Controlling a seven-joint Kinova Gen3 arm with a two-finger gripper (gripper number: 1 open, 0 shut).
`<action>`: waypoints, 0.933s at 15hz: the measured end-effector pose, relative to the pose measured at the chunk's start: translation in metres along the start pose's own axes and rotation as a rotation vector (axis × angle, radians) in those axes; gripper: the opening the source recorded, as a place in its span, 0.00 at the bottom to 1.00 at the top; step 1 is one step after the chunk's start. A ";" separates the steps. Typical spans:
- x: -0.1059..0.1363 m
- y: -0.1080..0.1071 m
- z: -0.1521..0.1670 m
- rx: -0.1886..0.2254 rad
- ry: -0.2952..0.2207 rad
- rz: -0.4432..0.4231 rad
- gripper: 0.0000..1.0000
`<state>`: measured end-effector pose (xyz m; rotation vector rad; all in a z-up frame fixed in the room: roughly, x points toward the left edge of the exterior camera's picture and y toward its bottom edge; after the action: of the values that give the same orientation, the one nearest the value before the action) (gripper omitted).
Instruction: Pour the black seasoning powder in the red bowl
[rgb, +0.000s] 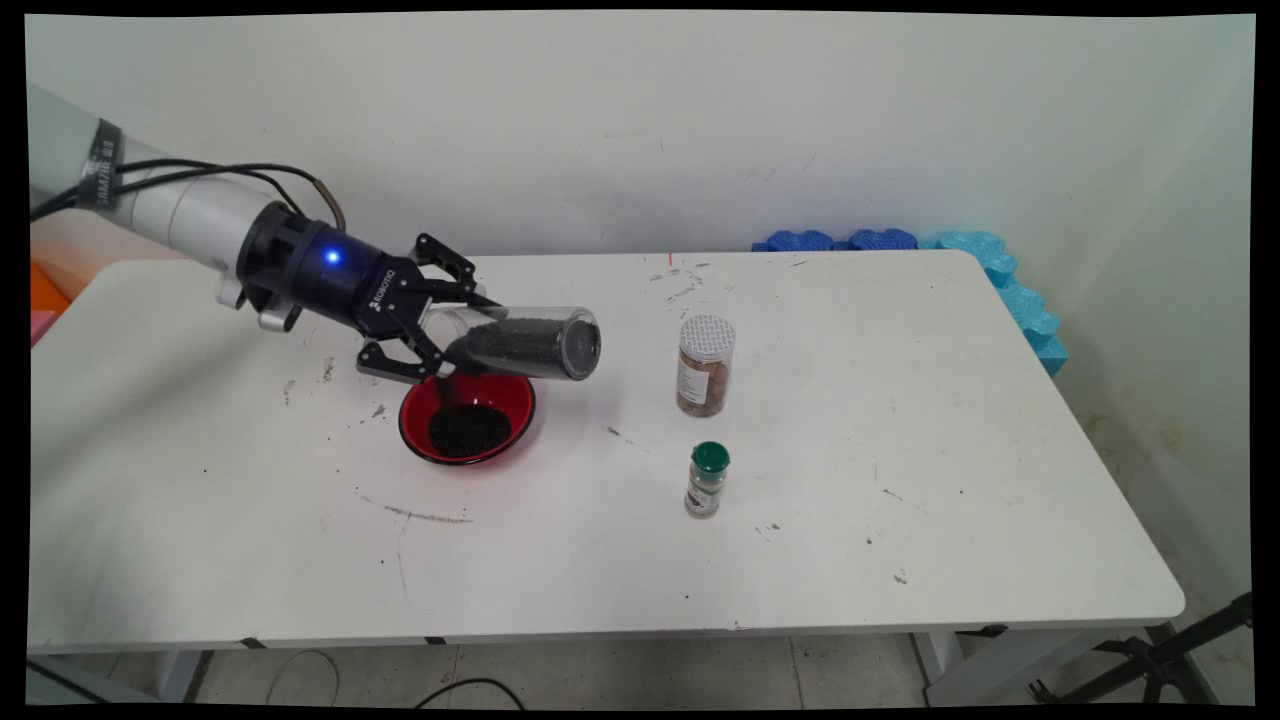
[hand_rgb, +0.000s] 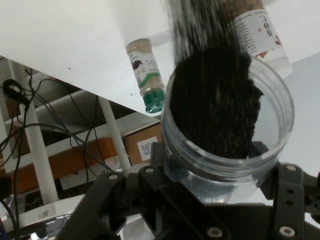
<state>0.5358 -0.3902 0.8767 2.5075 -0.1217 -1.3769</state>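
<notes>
My gripper (rgb: 450, 335) is shut on a clear plastic jar (rgb: 525, 345) that lies tipped on its side above the table, its open mouth toward the hand. Black grains fill the jar's lower side and fall in a thin stream (rgb: 445, 388) into a red bowl (rgb: 515, 395) just beneath it. A pile of black grains (rgb: 468, 430) lies in the bowl. In the hand view the jar's open mouth (hand_rgb: 227, 115) fills the middle, with dark grains spilling over its rim, and the gripper (hand_rgb: 212, 172) clasps the jar from both sides.
A jar of brown contents with a white perforated lid (rgb: 705, 365) stands right of the bowl. A small green-capped spice bottle (rgb: 707, 480) stands nearer the front; both also show in the hand view, the bottle (hand_rgb: 146, 75) and the jar (hand_rgb: 260, 30). Blue foam pieces (rgb: 900, 240) line the table's far right corner.
</notes>
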 end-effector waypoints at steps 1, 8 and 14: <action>0.001 -0.001 0.001 0.000 -0.003 0.000 0.00; 0.004 -0.004 0.007 -0.008 -0.018 -0.001 0.00; 0.007 -0.003 0.012 -0.014 -0.019 0.016 0.00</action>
<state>0.5293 -0.3909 0.8642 2.4773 -0.1356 -1.3903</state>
